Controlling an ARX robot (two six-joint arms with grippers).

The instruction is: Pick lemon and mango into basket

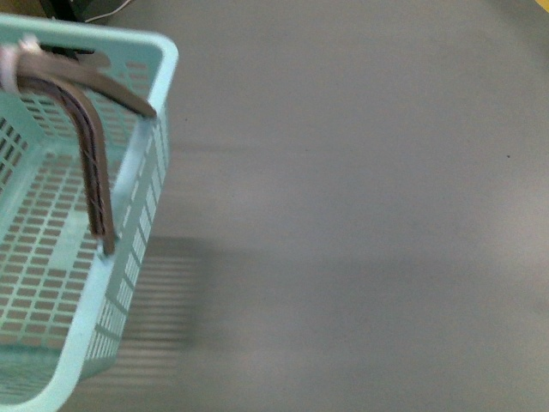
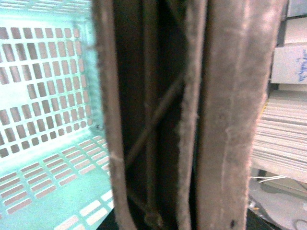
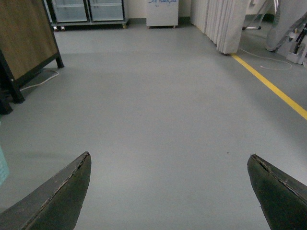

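The light aqua basket [image 1: 129, 215] hangs at the left of the front view, and the slotted bottom that shows holds nothing. Its brown ribbed handle [image 1: 90, 154] arches over it, with a white zip tie [image 1: 10, 69] at the top. In the left wrist view the handle [image 2: 225, 120] fills the frame close up, with the basket's floor [image 2: 48, 143] behind. My left gripper is shut on this handle, which hides its fingers. My right gripper [image 3: 169, 158] is open over bare grey floor with nothing between its dark fingertips [image 3: 76, 182]. The lemon and the mango are out of view.
Grey floor [image 1: 360, 223] stretches right of the basket. The right wrist view shows a wooden-panelled stand [image 3: 24, 38], glass-door cabinets [image 3: 88, 9], a white cabinet [image 3: 162, 12], a white curtain [image 3: 225, 24] and a yellow floor line [image 3: 273, 88]. The white cabinet and curtain also show beside the handle.
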